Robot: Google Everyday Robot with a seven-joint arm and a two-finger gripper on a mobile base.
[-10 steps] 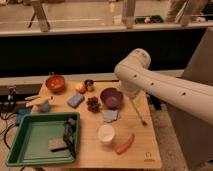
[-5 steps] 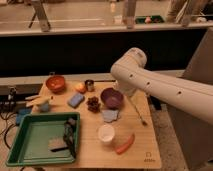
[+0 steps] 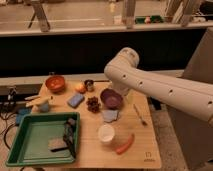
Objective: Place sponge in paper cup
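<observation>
The sponge (image 3: 75,100), a small blue block, lies on the wooden table (image 3: 145,150) left of the centre. The white paper cup (image 3: 106,134) stands upright near the front edge, apart from the sponge and to its lower right. The robot's white arm (image 3: 150,85) reaches in from the right, with its elbow above the purple bowl (image 3: 111,98). The gripper itself does not show: the arm's end is hidden behind the elbow, near the back of the bowl.
A green tray (image 3: 25,150) at front left holds a tan-brown block (image 3: 56,145) and a dark upright object (image 3: 69,136). Also on the table are a flat grey-blue square (image 3: 110,115), an orange bowl (image 3: 55,83), a small metal cup (image 3: 89,85), a carrot (image 3: 125,145) and a utensil (image 3: 140,115).
The arm's elbow has shifted a little to the left. The sponge, the cup and the other objects have not moved.
</observation>
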